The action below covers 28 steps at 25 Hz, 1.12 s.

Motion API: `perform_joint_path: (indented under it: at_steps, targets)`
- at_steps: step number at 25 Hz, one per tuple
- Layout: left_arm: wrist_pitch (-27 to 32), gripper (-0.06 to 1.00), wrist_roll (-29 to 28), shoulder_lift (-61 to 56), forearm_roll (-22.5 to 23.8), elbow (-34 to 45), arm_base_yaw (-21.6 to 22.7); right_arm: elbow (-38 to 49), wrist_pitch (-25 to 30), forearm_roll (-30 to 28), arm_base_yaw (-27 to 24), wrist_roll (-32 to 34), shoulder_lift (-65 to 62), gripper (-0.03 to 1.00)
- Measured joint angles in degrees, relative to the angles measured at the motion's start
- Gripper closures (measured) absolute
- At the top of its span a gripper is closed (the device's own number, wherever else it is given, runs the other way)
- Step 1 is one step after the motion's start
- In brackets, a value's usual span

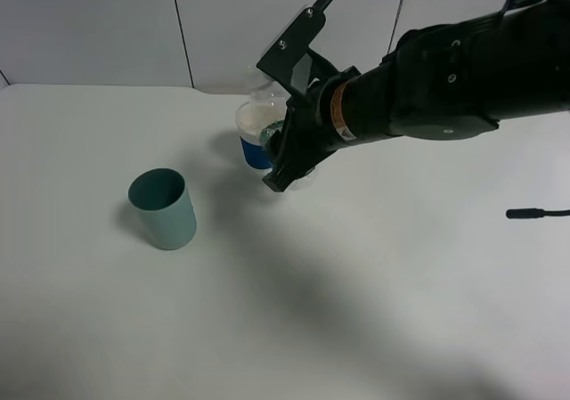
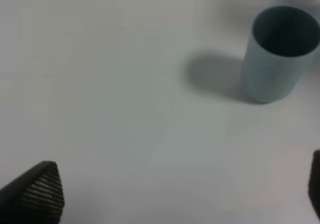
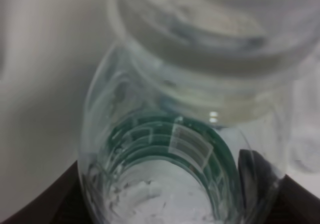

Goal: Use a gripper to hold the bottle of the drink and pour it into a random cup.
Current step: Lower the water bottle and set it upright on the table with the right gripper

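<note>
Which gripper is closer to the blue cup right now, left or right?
Right. The right gripper holds the bottle right over the blue cup. The left gripper hangs over bare table, short of the teal cup.

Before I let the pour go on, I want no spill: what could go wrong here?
1. The bottle is tilted in the right gripper over the blue cup; its mouth is hidden from the high camera, so drink could miss the rim.
2. The arm crowds that cup and could knock it.
3. The green cup stands well apart, safe.
</note>
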Motion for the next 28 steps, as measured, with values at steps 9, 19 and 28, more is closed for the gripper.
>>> perform_joint_path:
  at_steps: [9, 19, 28]
  targets:
    - [0.0, -0.05, 0.0, 0.0, 0.0, 0.0, 0.0, 6.4, -13.5, 0.0, -2.3, -1.3, -0.3, 0.40]
    - [0.0, -0.05, 0.0, 0.0, 0.0, 0.0, 0.0, 16.6, -27.3, 0.0, -8.8, -9.4, -3.2, 0.40]
    - [0.0, -0.05, 0.0, 0.0, 0.0, 0.0, 0.0, 20.7, -31.6, 3.4, -15.4, -9.8, -3.6, 0.40]
